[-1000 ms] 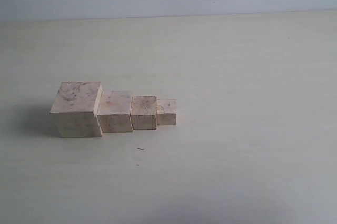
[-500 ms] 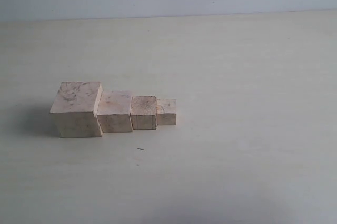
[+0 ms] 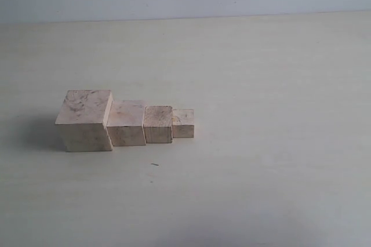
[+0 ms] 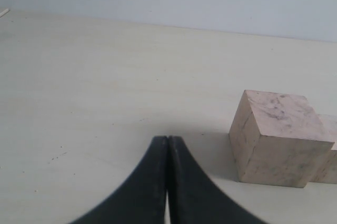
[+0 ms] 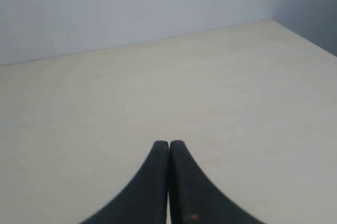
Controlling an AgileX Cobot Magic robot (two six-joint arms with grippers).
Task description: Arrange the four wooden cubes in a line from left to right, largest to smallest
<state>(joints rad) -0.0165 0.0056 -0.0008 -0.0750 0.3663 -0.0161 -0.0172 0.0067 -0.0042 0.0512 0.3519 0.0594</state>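
A touching row of the four wooden cubes (image 3: 127,122), largest leftmost, is shown whole only by the exterior view. The left gripper (image 4: 167,141), pressed together, is seen near the largest cube (image 4: 279,137); the right gripper (image 5: 168,145), likewise, above the table (image 5: 105,92).

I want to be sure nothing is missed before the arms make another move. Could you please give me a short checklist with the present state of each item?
1. Order from left: largest cube, second cube, third cube, smallest cube: ok.
2. All four flat on the table, none stacked: ok.
3. Left hand shut and empty: ok.
4. Right hand shut and empty: ok.
5. Left hand apart from the largest cube: ok.
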